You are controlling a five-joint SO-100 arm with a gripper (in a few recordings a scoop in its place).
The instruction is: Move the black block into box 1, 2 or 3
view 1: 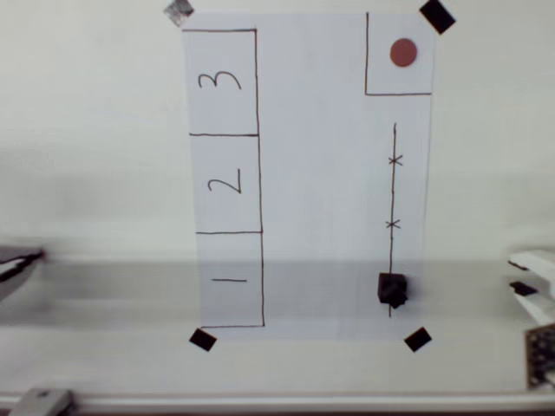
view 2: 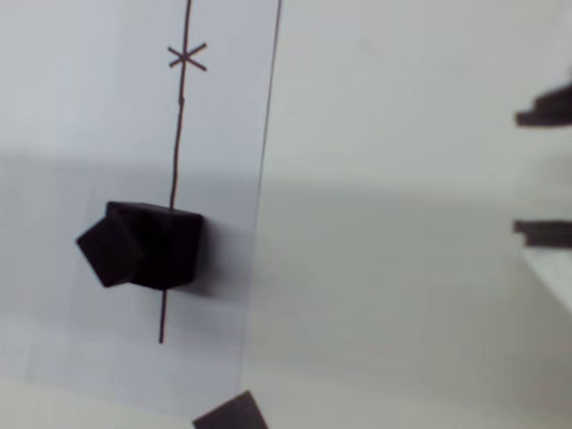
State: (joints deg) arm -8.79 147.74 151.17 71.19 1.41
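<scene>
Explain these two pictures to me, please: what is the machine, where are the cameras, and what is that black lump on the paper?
The machine is a small robot arm with a two-finger gripper. One picture looks straight down from a fixed camera; there a white part of the arm pokes in at the right edge. The other comes from a camera riding on the arm's wrist, so it sees the table from close up.

On the table lies a sheet of paper, taped at its corners. Three boxes are drawn on it, numbered 1, 2 and 3; box 2 is the middle one. A square with a red dot sits in a corner, and a line with two crosses runs down to the black block, a small cube. Nothing is held: the block rests on the paper, on that line.
</scene>
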